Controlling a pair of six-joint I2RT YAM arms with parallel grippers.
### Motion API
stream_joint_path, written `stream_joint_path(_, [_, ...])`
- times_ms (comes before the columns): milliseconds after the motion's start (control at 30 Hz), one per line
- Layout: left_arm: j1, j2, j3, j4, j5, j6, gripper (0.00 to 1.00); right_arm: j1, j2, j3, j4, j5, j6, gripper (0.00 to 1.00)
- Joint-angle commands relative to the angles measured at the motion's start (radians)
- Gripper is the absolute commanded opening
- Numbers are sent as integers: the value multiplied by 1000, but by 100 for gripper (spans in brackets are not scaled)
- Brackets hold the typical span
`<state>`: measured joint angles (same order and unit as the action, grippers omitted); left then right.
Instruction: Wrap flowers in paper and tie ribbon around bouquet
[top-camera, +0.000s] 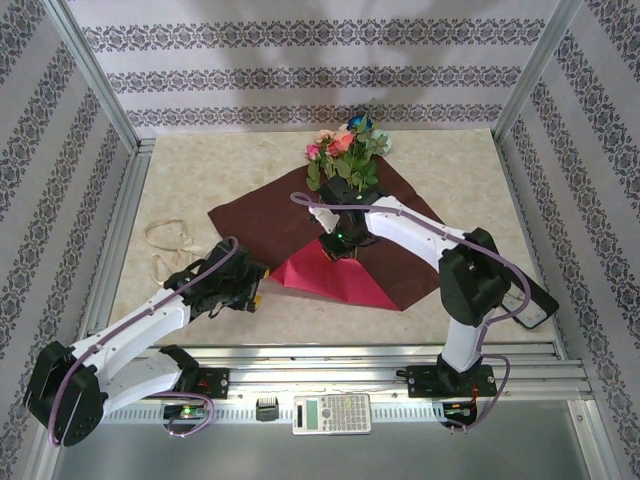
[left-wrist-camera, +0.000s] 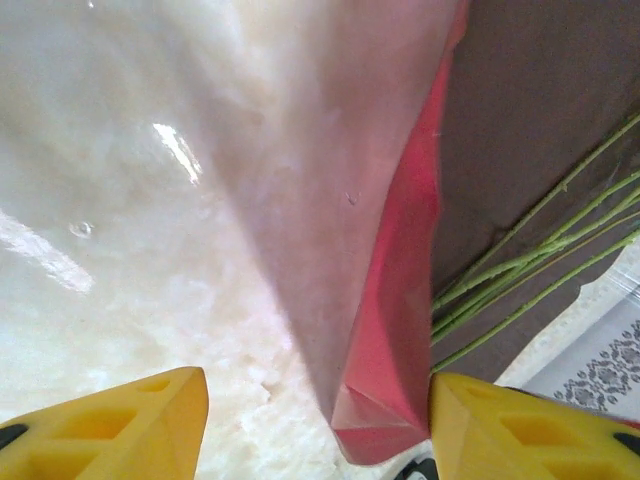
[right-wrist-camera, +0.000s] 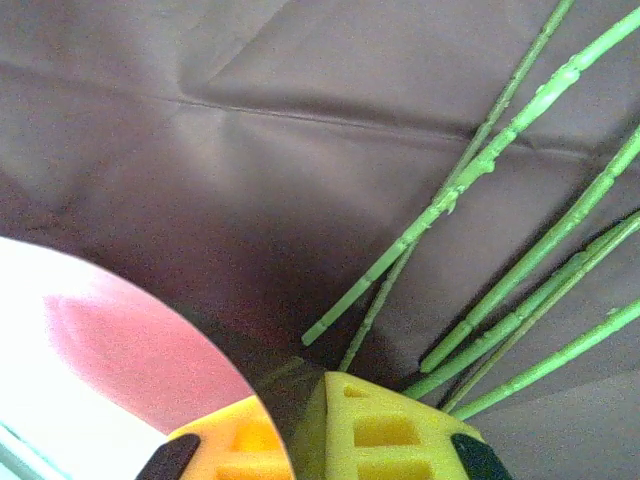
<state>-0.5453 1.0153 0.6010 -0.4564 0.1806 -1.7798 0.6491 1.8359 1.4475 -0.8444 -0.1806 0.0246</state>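
The paper (top-camera: 260, 225) lies spread maroon-brown side up, with a crimson flap (top-camera: 335, 280) folded over at its near side. The flowers (top-camera: 345, 150) rest on its far corner, their green stems (right-wrist-camera: 480, 165) running along the sheet. My right gripper (top-camera: 340, 250) sits at the top of the flap, and its jaws (right-wrist-camera: 300, 395) are shut with the paper's (right-wrist-camera: 250, 150) folded edge pinched between them. My left gripper (top-camera: 252, 290) stands open at the flap's left corner. That red corner (left-wrist-camera: 400, 330) lies loose between the yellow fingers, close to the right finger (left-wrist-camera: 500, 420). The ribbon (top-camera: 170, 245) lies coiled on the table to the left.
The marble-look table (top-camera: 190, 170) is bare left of the paper beyond the ribbon. Aluminium frame posts (top-camera: 95, 85) and patterned walls close in three sides. A calculator (top-camera: 332, 412) lies on the front rail between the arm bases.
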Motion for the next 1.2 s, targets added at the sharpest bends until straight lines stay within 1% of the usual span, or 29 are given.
stream_joint_path(0, [27, -47, 45, -209, -75, 18, 63, -12, 48, 49, 6, 17, -21, 0])
stream_joint_path(133, [77, -62, 45, -214, -71, 54, 64, -17, 94, 83, 9, 23, -24, 0])
stream_joint_path(233, [104, -31, 26, -123, -32, 92, 62, -23, 121, 104, 10, 24, -23, 0])
stream_joint_path(367, [123, 100, -3, 109, 102, 134, 60, -32, 154, 133, 11, 17, -32, 0])
stream_joint_path(433, [123, 167, 24, 167, 126, 174, 59, -37, 169, 148, 12, 14, -29, 0])
stream_joint_path(500, [130, 233, 53, 190, 147, 212, 59, -40, 183, 160, 17, 10, -25, 0])
stream_joint_path(567, [138, 267, 52, 245, 144, 229, 57, -42, 196, 171, 17, 8, -24, 0])
stream_joint_path(700, [178, 319, 42, 317, 117, 317, 56, -49, 224, 187, 16, 3, -19, 0])
stream_joint_path(900, [218, 380, -34, 554, 128, 384, 54, -58, 247, 207, 19, -16, -11, 0])
stream_joint_path(1033, [218, 395, -63, 591, 126, 388, 54, -64, 271, 222, 10, -29, -7, 0])
stream_joint_path(1167, [221, 389, -71, 603, 97, 412, 53, -71, 289, 229, 9, -43, -3, 0])
